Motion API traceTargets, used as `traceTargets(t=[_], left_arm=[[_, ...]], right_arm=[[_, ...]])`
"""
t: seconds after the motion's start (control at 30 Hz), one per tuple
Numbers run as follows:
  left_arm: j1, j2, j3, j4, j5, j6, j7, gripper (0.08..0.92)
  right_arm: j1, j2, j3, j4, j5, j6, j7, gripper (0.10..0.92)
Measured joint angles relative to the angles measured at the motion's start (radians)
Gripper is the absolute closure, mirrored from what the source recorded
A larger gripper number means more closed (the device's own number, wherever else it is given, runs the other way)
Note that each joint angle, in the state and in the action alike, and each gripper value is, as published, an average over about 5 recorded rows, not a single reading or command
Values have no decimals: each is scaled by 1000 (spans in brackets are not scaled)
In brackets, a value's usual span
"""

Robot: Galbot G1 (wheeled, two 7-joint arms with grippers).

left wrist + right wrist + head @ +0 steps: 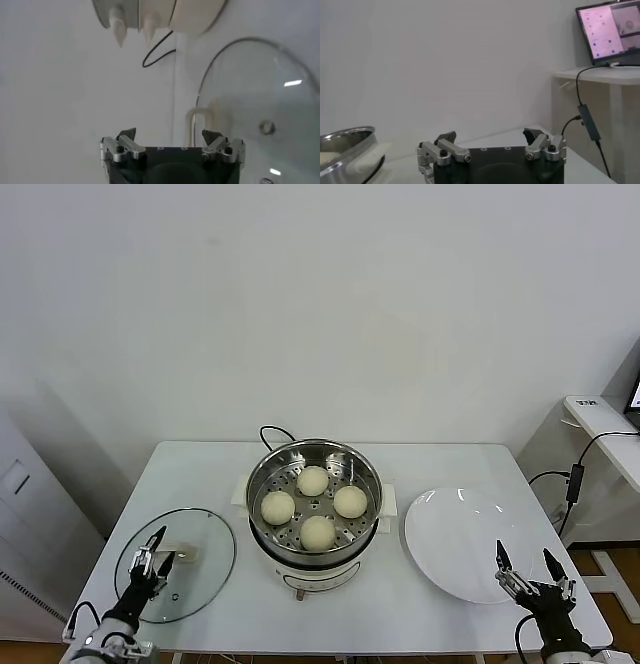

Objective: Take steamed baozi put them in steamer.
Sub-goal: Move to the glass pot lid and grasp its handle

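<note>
Between both grippers, well apart from each, 4 baozi (313, 480) sit in the steamer (262, 484); left gripper (152, 564) and right gripper (525, 569) jaws apart, empty.

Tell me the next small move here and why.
Probably none for the buns: all four steamed baozi already sit in the steamer, and the plate is bare. The likeliest move is the left gripper, open over the glass lid, lowering onto its handle. The right gripper is open at the plate's near edge.
</note>
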Motion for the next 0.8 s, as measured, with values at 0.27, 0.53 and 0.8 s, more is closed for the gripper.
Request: traceTargets(t=[0.27, 0.53, 0.8], left_arm=[[-57, 5, 5, 64, 33, 19, -8, 222], [-74, 3, 6, 102, 24, 8, -28, 450], [-91, 1, 5, 122, 8, -5, -59, 684]], right_arm=[[-5, 8, 5, 2, -8, 1, -1, 203], [-5, 10, 5, 3, -11, 1, 1, 203], [-8, 15, 4, 3, -15, 9, 0, 203]])
